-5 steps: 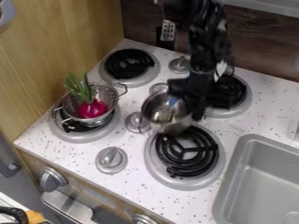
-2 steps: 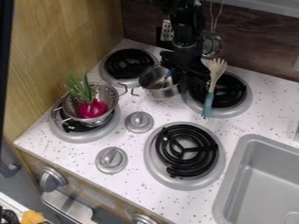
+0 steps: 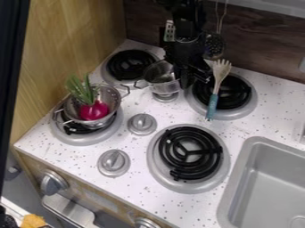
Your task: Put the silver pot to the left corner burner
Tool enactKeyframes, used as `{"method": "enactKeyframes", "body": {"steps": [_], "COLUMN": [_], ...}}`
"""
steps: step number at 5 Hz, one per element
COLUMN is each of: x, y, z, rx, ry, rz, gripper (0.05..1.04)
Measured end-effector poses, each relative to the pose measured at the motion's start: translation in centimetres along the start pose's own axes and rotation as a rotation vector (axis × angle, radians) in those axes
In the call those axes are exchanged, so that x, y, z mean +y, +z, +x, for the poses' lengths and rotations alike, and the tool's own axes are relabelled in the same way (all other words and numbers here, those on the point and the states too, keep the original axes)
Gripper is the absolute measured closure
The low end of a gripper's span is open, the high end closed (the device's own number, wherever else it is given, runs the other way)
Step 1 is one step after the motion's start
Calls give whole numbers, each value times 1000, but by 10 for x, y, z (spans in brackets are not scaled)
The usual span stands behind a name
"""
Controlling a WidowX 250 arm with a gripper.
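"Where's the silver pot (image 3: 159,73) now?"

"Up in the air, between the two back burners. The robot's black hand (image 3: 189,76) has hold of it by its right side, as I look at it."

"So the hand's closed on the pot?"

"Yes, gripping it. The pot hangs a little tilted, with a small knob (image 3: 166,96) showing just below it."

"And the back left burner (image 3: 129,64)?"

"Right beside the pot, to my left. The pot isn't set down on it."

"What's on the front left one (image 3: 83,139)?"

"A metal strainer (image 3: 111,94) with wire handles. There's a red radish (image 3: 94,110) in it, green leaves (image 3: 82,87) sticking up over the rim."

"Is that a fork on the back right burner (image 3: 239,99)?"

"A wooden fork (image 3: 221,69), yes. It lies across the left part of that burner, its blue handle (image 3: 212,107) pointing toward the front."

"And that's the sink (image 3: 260,143) down at the right?"

"Yes, the grey one, near the front right burner (image 3: 189,152)."
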State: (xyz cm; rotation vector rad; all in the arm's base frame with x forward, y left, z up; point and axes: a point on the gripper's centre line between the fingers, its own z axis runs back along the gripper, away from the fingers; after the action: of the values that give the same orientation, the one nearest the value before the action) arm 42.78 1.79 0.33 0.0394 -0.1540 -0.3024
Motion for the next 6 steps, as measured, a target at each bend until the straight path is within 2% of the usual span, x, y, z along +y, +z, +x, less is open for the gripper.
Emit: {"method": "enactKeyframes", "body": {"steps": [1,3,4,6], "x": [7,16,28,34], "y": [-3,-4,-8,-3], "z": [-2,1,-9,-21], "rx": [27,-7,-14,1], "ry": [-42,-85,-72,-97], "rz": [10,40,87,160], "gripper": [1010,1010,1010,1010]}}
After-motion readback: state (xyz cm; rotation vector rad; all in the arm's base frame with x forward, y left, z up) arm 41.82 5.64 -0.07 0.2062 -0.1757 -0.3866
